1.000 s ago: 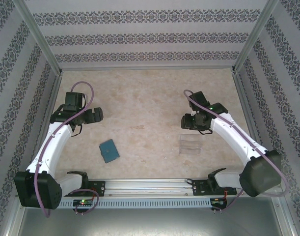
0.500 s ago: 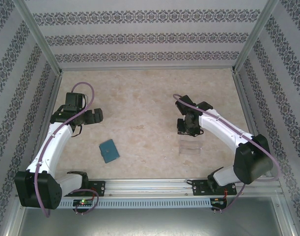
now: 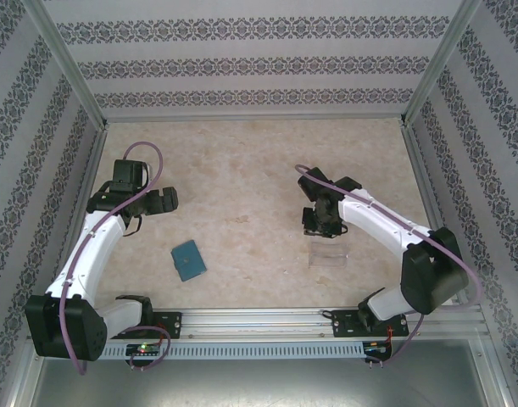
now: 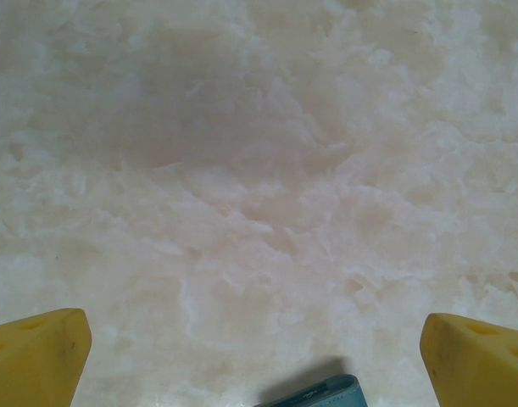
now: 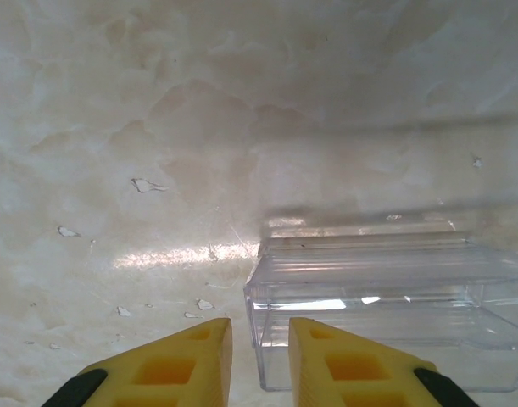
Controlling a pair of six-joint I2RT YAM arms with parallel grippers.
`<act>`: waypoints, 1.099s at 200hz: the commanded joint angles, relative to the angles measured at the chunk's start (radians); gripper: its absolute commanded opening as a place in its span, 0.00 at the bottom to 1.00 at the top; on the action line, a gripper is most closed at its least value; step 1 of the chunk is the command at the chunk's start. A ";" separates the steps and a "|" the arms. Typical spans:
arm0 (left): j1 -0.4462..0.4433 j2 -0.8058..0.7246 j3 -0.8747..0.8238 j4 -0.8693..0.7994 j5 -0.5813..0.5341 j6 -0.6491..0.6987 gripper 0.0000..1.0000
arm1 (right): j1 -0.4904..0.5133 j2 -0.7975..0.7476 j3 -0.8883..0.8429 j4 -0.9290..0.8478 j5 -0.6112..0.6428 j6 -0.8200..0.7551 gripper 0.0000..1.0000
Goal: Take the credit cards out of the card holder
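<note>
The right gripper (image 5: 260, 326) has swung in over the clear plastic rectangular tray (image 5: 386, 305), jaws narrowed to a slim gap, pinching nothing. The shut teal folding card holder (image 3: 188, 259) lies untouched near left, and the left gripper (image 3: 163, 198) is spread wide, so extraction looks unstarted.
</note>
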 commanded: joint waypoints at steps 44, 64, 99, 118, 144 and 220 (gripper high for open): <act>0.003 0.004 -0.007 -0.013 0.004 0.023 1.00 | 0.025 0.035 -0.039 0.018 -0.021 0.032 0.23; 0.003 0.007 -0.007 -0.014 0.008 0.023 1.00 | 0.027 0.042 -0.043 0.022 -0.021 0.033 0.22; 0.003 0.011 -0.007 -0.014 0.007 0.023 1.00 | 0.027 0.057 -0.052 0.034 -0.026 0.031 0.20; 0.003 0.012 -0.007 -0.013 0.008 0.024 1.00 | 0.028 0.065 -0.051 0.036 -0.026 0.031 0.18; 0.003 0.015 -0.007 -0.014 0.009 0.025 1.00 | 0.033 0.071 -0.047 0.031 -0.018 0.028 0.16; 0.004 0.023 -0.007 -0.012 0.007 0.024 1.00 | 0.044 0.097 0.007 -0.002 -0.005 0.003 0.09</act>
